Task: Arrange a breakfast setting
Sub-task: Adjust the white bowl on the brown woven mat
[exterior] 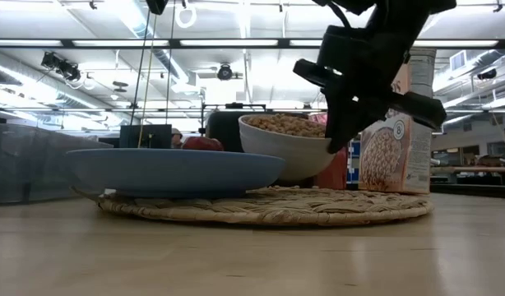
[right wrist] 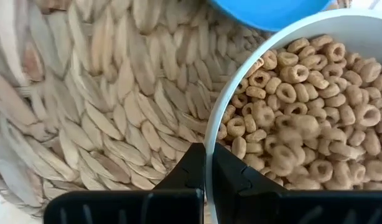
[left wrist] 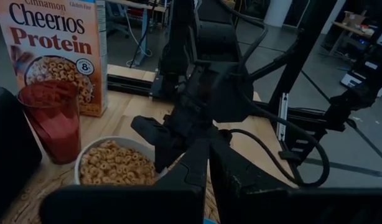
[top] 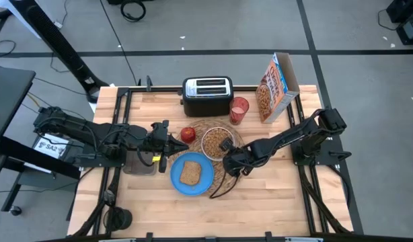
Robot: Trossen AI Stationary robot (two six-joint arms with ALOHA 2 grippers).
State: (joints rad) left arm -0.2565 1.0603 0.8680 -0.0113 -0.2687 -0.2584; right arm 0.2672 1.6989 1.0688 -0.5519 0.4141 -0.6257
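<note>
Evidently the white bowl (right wrist: 315, 106), full of cereal, was being positioned: the right gripper (right wrist: 208, 180) had its fingers pinched shut on the bowl's rim, the bowl on the round woven placemat (top: 216, 144) just beside the blue plate (top: 191, 173) carrying the toast slice (top: 190, 173). The left gripper (top: 167, 142) hovered near the red apple (top: 188, 134), fingers closed on nothing visible. Next, I judge, the bowl needed settling flat before a clean release, without spilling.
</note>
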